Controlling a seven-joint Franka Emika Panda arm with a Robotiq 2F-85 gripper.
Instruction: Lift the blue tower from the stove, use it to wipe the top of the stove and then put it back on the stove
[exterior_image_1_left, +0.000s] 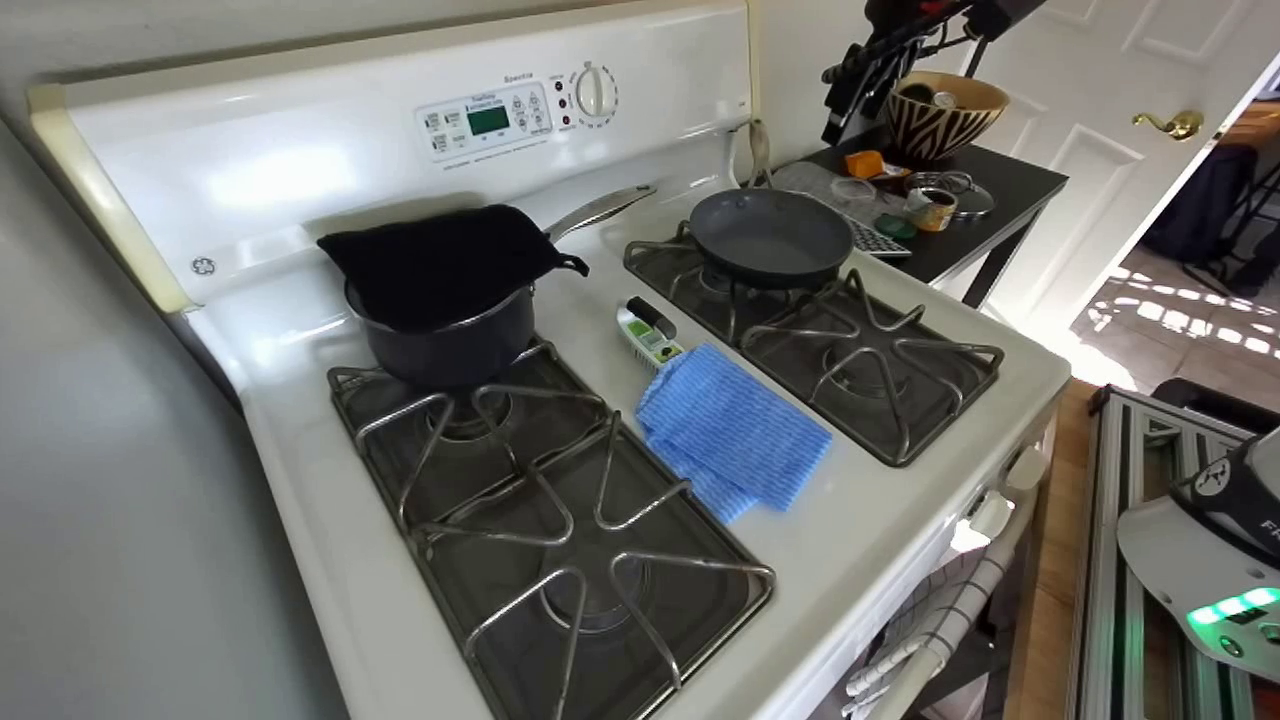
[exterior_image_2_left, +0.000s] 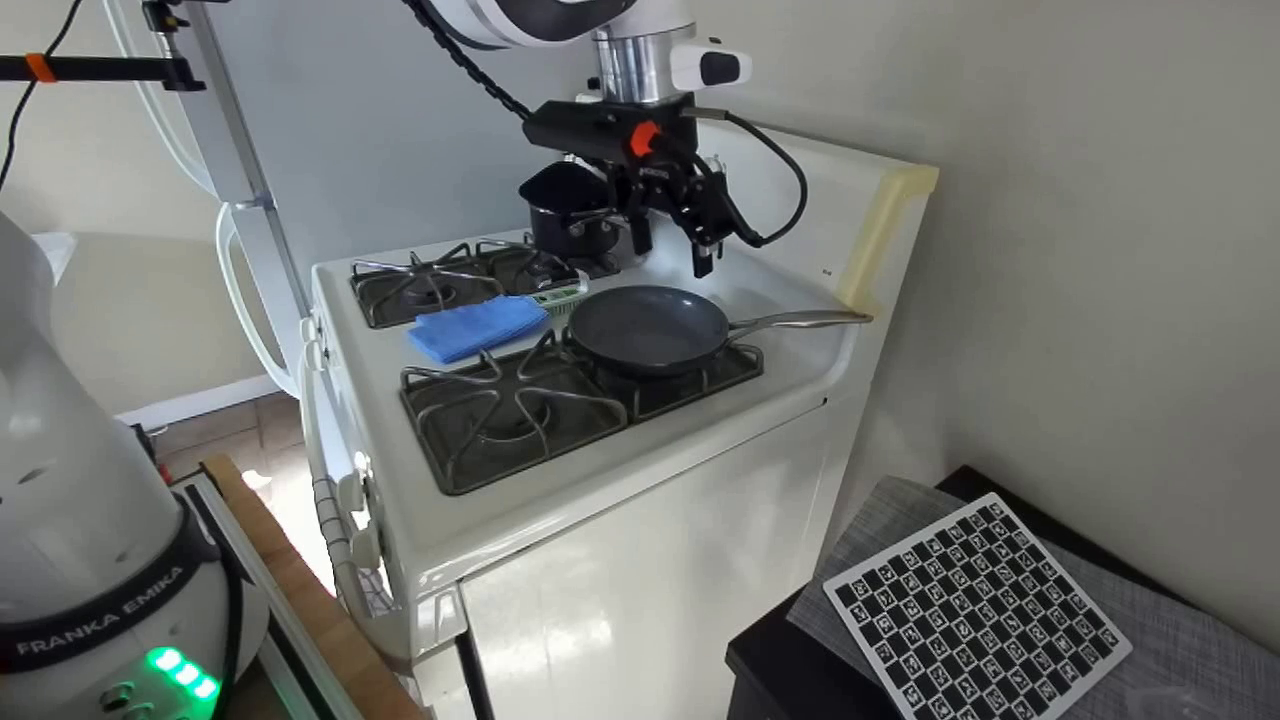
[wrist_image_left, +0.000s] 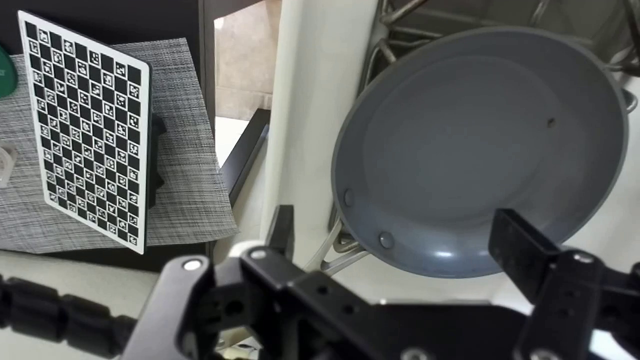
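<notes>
The blue towel (exterior_image_1_left: 735, 425) lies folded flat on the white stove (exterior_image_1_left: 585, 290), on the strip between the two burner grates. It also shows in an exterior view (exterior_image_2_left: 478, 327). It is out of sight in the wrist view. My gripper (exterior_image_2_left: 672, 250) is open and empty, above the back part of the stove behind the frying pan. In the wrist view the fingers (wrist_image_left: 395, 227) are wide apart with nothing between them, over the pan's edge and handle. The gripper also shows at the upper right edge of an exterior view (exterior_image_1_left: 902, 100).
A grey frying pan (wrist_image_left: 465, 140) sits on a rear burner, its handle toward the back. A dark pot (exterior_image_1_left: 450, 345) with a black cloth (exterior_image_1_left: 450, 265) on top stands on the other rear burner. A white-green tool (exterior_image_1_left: 648, 332) touches the towel. A checkered board (exterior_image_2_left: 975, 610) lies on the side table.
</notes>
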